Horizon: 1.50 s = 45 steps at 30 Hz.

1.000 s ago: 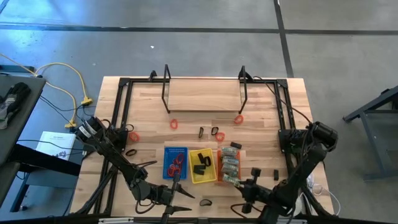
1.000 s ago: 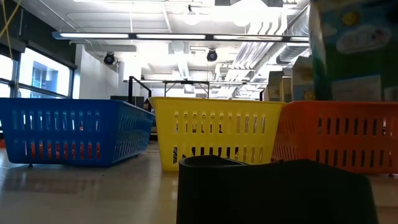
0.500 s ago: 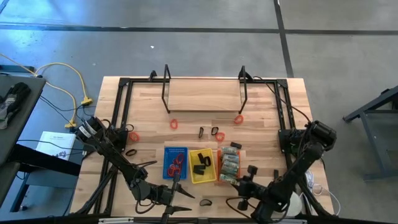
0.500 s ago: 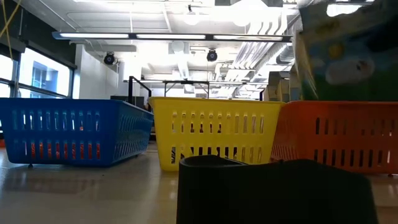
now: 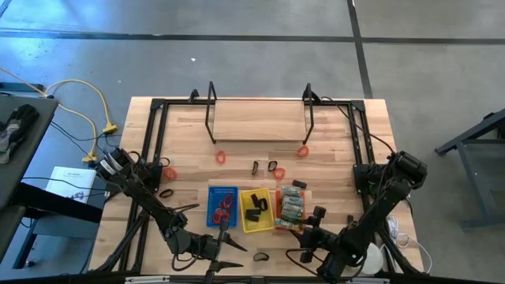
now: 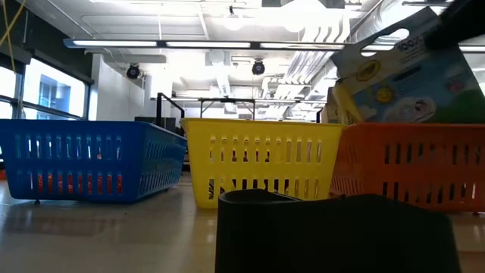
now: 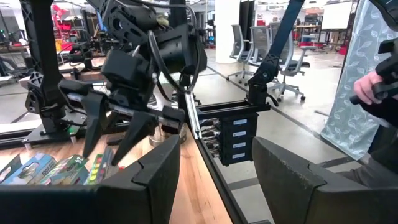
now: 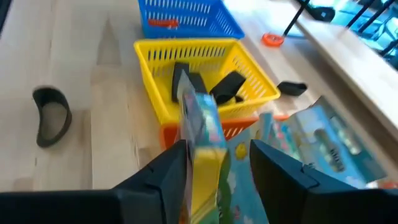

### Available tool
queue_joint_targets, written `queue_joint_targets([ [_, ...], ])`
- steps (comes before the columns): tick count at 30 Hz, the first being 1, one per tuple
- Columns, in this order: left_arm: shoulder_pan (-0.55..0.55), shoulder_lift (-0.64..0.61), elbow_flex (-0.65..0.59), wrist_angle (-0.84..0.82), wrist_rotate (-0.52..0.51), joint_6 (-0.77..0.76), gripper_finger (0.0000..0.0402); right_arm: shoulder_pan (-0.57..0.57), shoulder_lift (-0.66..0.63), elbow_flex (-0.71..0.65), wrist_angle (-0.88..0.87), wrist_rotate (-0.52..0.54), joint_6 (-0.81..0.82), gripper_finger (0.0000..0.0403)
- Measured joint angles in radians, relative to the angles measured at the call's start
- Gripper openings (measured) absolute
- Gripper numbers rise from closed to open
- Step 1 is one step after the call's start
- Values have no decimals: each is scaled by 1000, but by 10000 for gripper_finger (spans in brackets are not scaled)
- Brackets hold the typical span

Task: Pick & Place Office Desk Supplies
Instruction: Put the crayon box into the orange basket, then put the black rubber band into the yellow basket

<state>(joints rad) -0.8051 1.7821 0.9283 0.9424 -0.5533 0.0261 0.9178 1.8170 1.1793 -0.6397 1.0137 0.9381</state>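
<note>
A yellow-green crayon box (image 8: 202,127) stands tilted between the fingers of my right gripper (image 8: 217,152), which is open over the near end of the orange tray (image 5: 278,197). In the low view the box (image 6: 402,76) leans above the orange tray's wall (image 6: 409,167). Similar boxes (image 5: 292,207) lie in that tray. Black clips (image 8: 224,84) lie in the yellow tray (image 5: 254,211) and red loops (image 5: 225,205) in the blue tray (image 5: 222,207). My left gripper (image 7: 214,186) hangs open at the near edge and points level at the right arm. My right gripper has its fingers (image 8: 168,168) on either side of the box's upper end, slanting down from the near right. The box is narrower than the gap. Whether a finger touches it, I cannot tell.
A black loop (image 5: 260,257) lies on the table near the front edge. Red loops (image 5: 221,157) and black loops (image 5: 272,167) are scattered behind the trays. Small black pieces (image 5: 351,221) lie at the right. A wire-legged wooden shelf (image 5: 259,120) stands at the far edge.
The crayon box stood upright above the orange tray a second ago. It has since tipped over sideways and now leans at a slant, lower over the tray.
</note>
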Motion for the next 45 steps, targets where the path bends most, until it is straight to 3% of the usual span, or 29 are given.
queue_joint_targets([
  [12, 5, 0, 0, -63, 0, 41, 195, 36, -150, 1, 25, 58, -139, 105],
  [22, 3, 1, 13, -128, -21, 20, 195, 77, -229, 1, 329, -90, -362, 85],
  [30, 14, 62, 215, -518, -50, -92, 195, 85, -226, 1, 518, -212, -497, 85],
  [36, 67, 182, 350, -653, -52, -60, 195, 85, -223, 1, 528, -258, -493, 84],
  [39, 101, 210, 364, -689, -20, -98, 195, 85, -220, 1, 534, -267, -494, 84],
  [45, 165, 225, 370, -707, 225, -156, 195, 90, -220, 1, 546, -289, -497, 84],
])
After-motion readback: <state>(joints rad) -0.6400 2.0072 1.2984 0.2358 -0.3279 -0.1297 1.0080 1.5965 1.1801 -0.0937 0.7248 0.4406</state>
